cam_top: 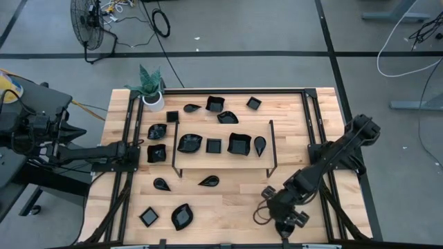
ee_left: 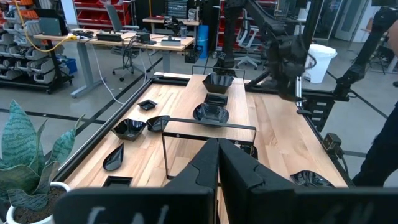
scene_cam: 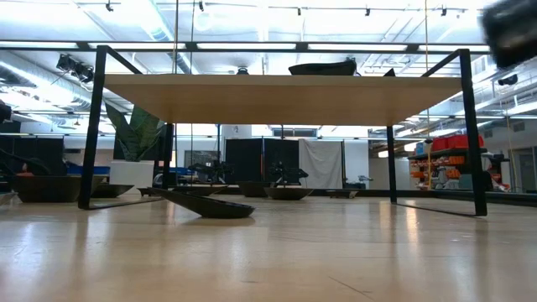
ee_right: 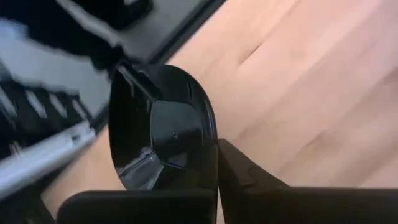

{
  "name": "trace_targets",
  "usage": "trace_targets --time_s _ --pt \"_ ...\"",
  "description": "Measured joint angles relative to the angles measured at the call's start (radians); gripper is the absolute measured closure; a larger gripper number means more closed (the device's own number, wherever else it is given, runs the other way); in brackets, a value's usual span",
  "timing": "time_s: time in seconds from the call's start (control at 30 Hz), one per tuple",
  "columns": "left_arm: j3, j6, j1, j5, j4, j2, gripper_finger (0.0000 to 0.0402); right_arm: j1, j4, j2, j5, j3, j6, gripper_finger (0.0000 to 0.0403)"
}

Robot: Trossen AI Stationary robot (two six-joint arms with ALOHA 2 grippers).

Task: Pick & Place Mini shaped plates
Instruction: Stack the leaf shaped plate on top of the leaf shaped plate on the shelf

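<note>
Near the table's front-right corner, right gripper (ee_right: 217, 168) — clamped on a mini plate's (ee_right: 165, 134) rim.

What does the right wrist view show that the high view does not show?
Only the right wrist view shows the right gripper shut on the rim of a glossy black mini plate. Of the two, only the high view shows the other mini plates, the white pot with a plant, the wire frame and the left gripper. Both show the wooden table.
</note>
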Motion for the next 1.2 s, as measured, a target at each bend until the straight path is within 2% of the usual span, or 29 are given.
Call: trace_targets --time_s 0.53,0.87,1.2 --pt "0.0 0.0 0.0 0.0 0.0 0.0 0.0383 -0.234 -0.219 -0.017 -0.005 0.371 0.231 0.0403" --pt "0.0 0.0 0.0 0.0 0.0 0.0 0.0383 -0.403 -0.242 -0.017 -0.052 0.453 0.216 0.0403" --pt "0.0 0.0 0.0 0.0 0.0 0.0 0.0383 -0.54 -0.211 -0.011 -0.05 0.521 0.301 0.0403"
